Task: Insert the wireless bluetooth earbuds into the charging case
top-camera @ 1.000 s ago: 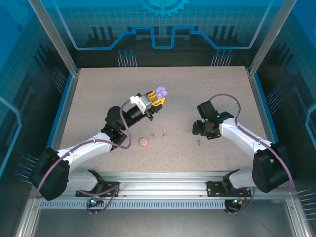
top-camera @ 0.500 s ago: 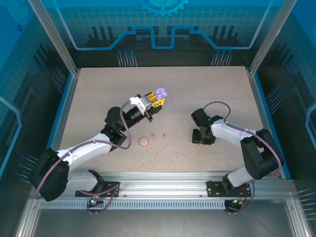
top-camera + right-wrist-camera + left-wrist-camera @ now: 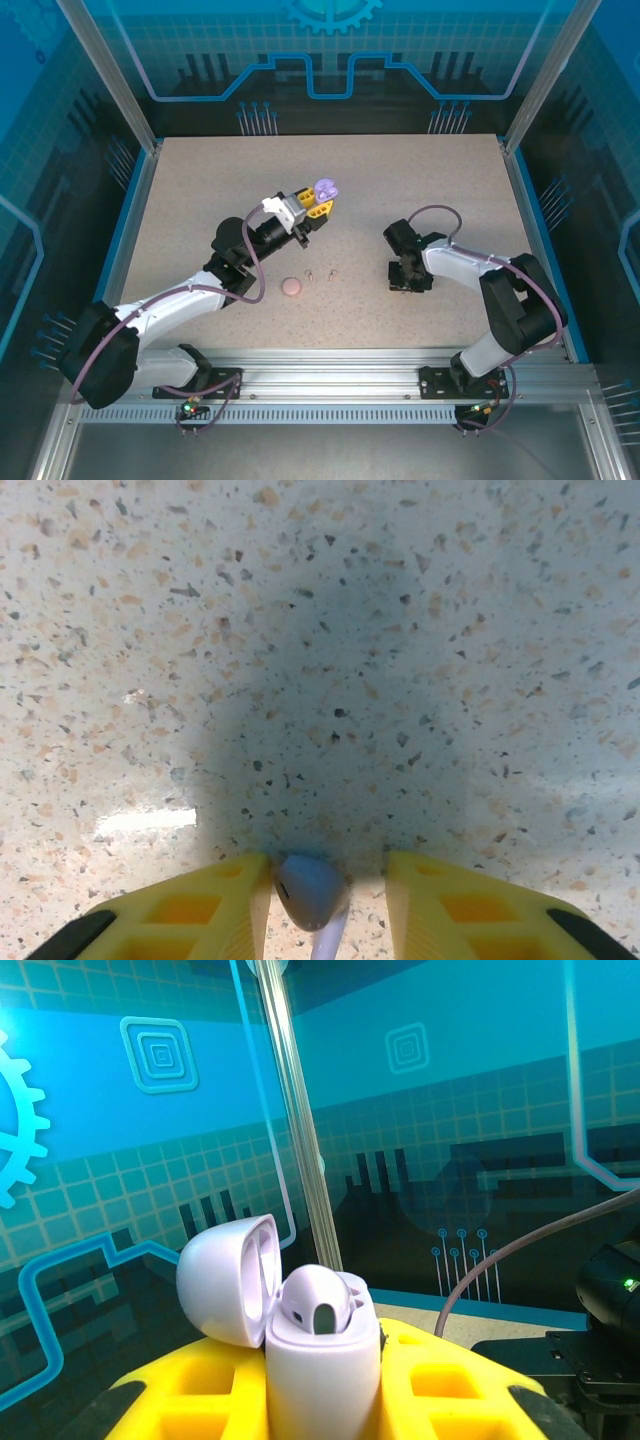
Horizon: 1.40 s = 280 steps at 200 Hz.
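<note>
The right gripper (image 3: 327,868) is down on the speckled surface (image 3: 200,200) with a purple earbud (image 3: 305,892) lying between its yellow fingers (image 3: 200,912). The jaws stand narrow but not pinched. The bud's rounded head sits against one finger, and a gap shows to the other. Its stem runs back toward the wrist, along the fingers, so I'd judge a squeeze would land across its short width.

Well off to that arm's left, the left gripper (image 3: 318,203) is raised above the surface and clamped on the purple charging case (image 3: 320,1360). The case's lid (image 3: 225,1280) is swung open.

The pale pink earbuds (image 3: 309,272) and the pink case (image 3: 291,287) lie on the surface between the arms, nearer the left one.
</note>
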Motion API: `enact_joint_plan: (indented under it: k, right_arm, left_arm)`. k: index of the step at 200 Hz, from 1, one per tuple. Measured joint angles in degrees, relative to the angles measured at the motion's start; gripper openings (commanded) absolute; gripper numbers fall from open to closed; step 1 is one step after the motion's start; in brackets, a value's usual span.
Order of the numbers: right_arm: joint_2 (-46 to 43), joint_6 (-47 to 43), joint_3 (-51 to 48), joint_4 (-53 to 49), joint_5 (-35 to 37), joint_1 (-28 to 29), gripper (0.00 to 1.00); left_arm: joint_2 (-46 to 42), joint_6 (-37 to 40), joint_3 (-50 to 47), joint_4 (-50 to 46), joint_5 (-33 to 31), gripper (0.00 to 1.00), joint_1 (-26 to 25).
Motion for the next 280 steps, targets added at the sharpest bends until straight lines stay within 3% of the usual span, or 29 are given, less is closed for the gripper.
enact_joint_plan:
  k: [153, 231, 280]
  right_arm:
    - [-1.4, 0.1, -0.3, 1.1, -0.5, 0.3, 0.16]
    - [-18.5, -0.4, 0.3, 4.1, -4.1, 0.3, 0.17]
    - [-25.4, -2.7, 10.5, 5.8, -7.6, 0.3, 0.17]
  left_arm:
    - [0.0, 0.0, 0.0, 0.0, 0.0, 0.00, 0.0]
    - [0.0, 0.0, 0.0, 0.0, 0.0, 0.00, -0.2]
    - [0.0, -0.3, 0.0, 0.0, 0.0, 0.00, -0.5]
